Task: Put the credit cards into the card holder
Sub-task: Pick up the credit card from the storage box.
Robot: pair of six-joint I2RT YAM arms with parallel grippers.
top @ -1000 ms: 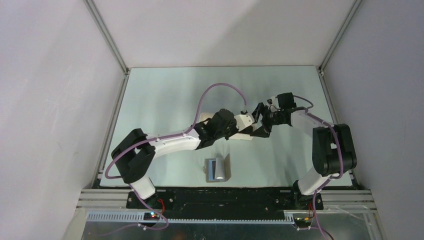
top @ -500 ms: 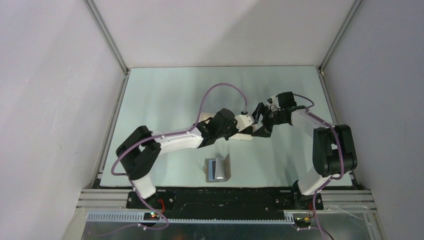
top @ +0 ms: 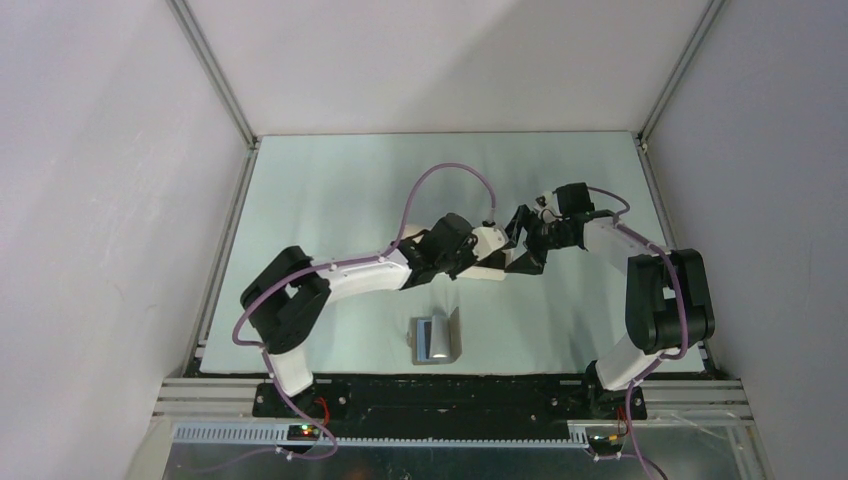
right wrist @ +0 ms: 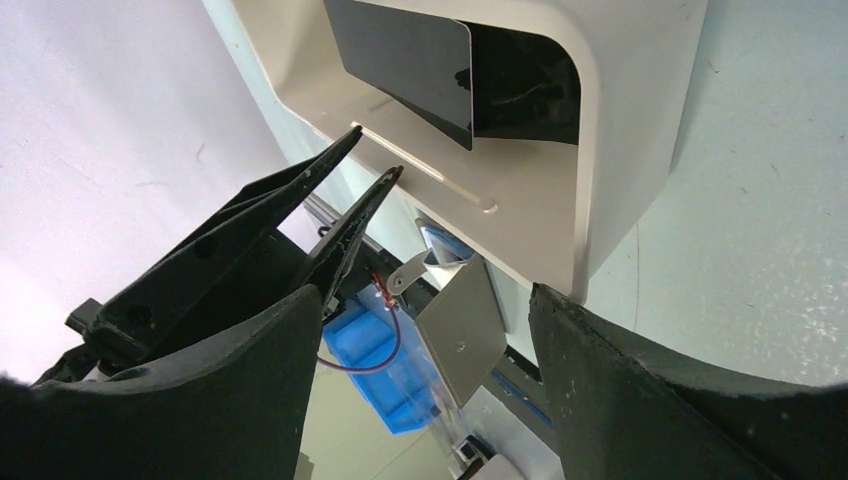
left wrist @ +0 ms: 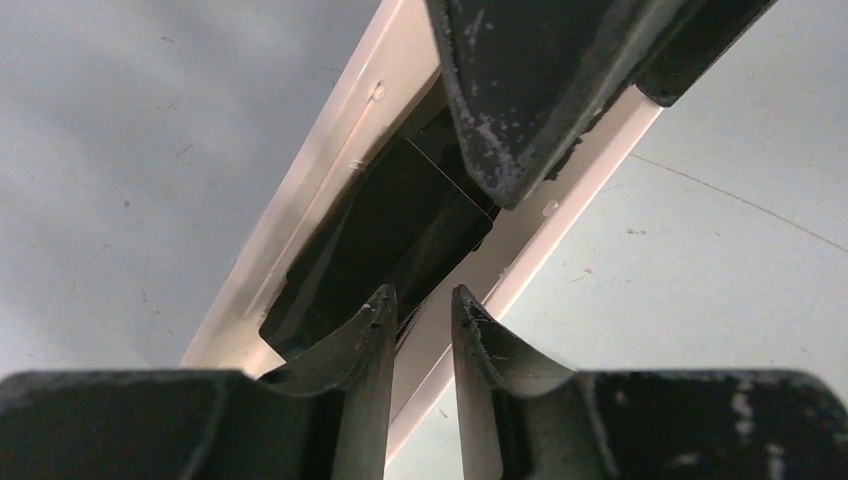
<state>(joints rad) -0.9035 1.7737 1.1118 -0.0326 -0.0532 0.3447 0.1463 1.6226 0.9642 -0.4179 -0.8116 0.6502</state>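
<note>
Credit cards (left wrist: 380, 220) sit in the white tray (left wrist: 330, 150), mid-frame in my top view.
My left wrist view has their long axis running lower left to upper right, and the left gripper (left wrist: 420, 300) narrow with nothing pinched. Only the right wrist view shows one card tipped up. The right gripper (right wrist: 427, 292) is spread wide. The card holder (top: 435, 340) stands open at lower centre.

Lab enclosure: white walls (top: 100, 200), aluminium frame rails (top: 215, 70).
</note>
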